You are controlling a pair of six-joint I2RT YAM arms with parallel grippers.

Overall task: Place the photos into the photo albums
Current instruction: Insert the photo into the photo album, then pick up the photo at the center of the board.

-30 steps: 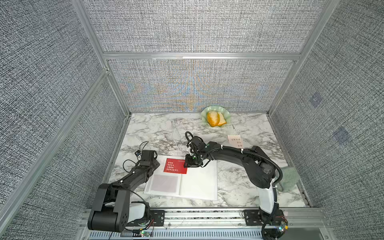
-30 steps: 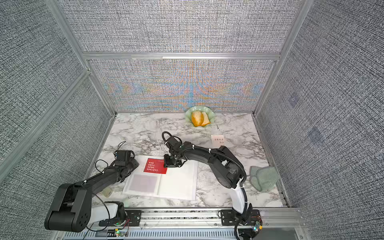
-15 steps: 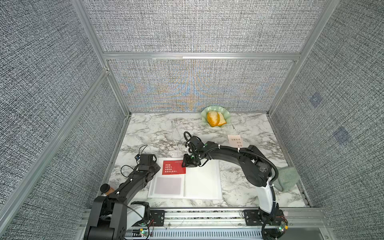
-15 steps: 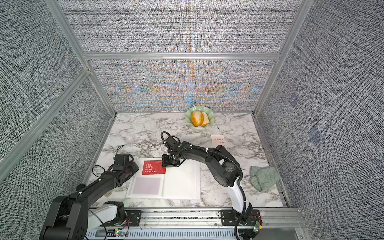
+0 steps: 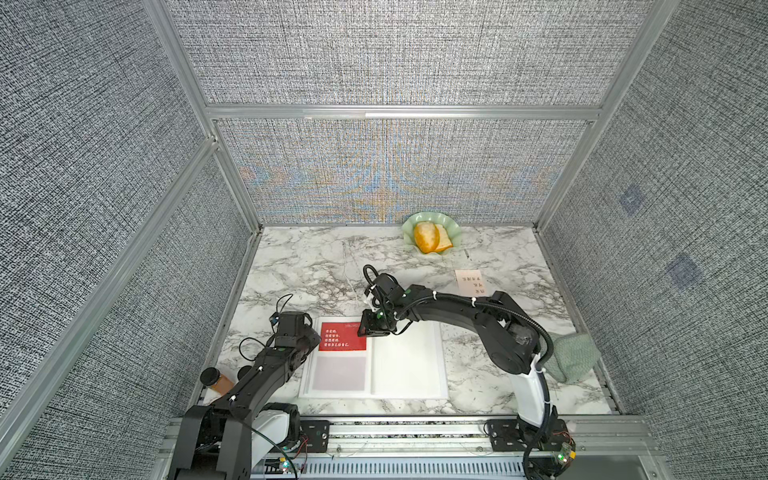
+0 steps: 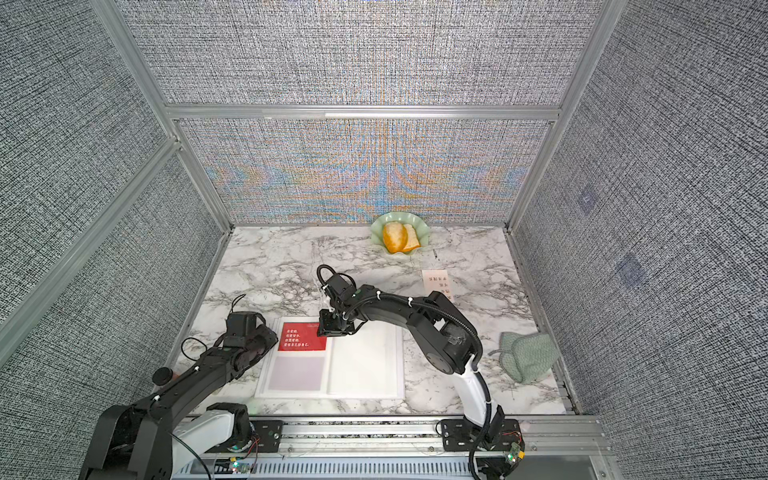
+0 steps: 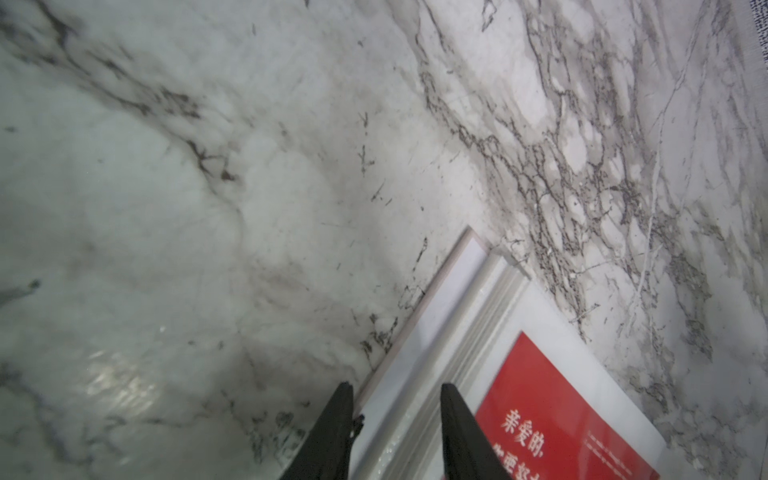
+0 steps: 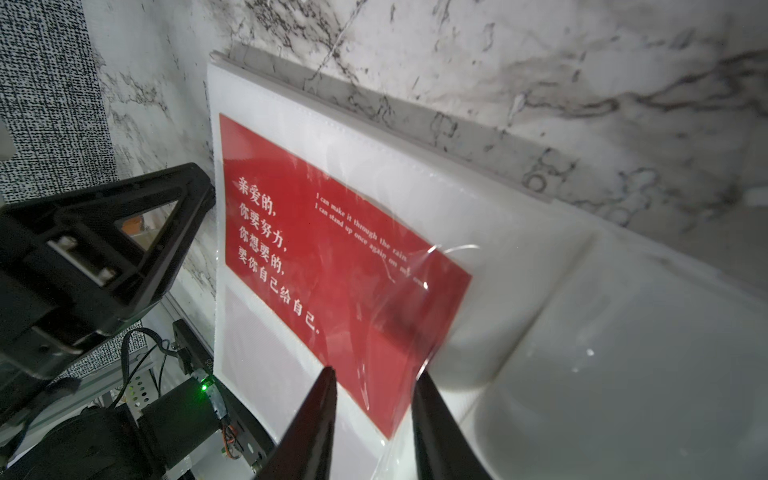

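The right hand [image 8: 374,374] is hovering low over the open photo album [image 5: 407,361], its two fingers standing a narrow way apart and gripping nothing. The inner end of the red photo [image 8: 332,232] is lying directly beneath and just ahead of its fingertips, where the loose lip of the clear sleeve [image 8: 419,266] is wrinkling over the card. The card is stretching away from this hand toward the left hand [image 7: 397,388]. That hand is waiting at the album's outer edge, also narrowly parted and empty, with one tip over the table [image 7: 208,208] and the other over the page border. Whether the photo's last corner is lying under the lip cannot be told. The step in hand appears to be seating this card fully. To do it well, the right hand should be coming down shallow, laying one fingertip flat on the near end and sliding it toward the left hand without snagging the film. Meanwhile the left hand should be pressing on the edge beneath it so the album is not skating. A pale grey rectangle [image 5: 338,373] is showing in the neighbouring pocket. The cream photos [image 5: 469,281] are lying on the table well behind the right hand, past its forearm.
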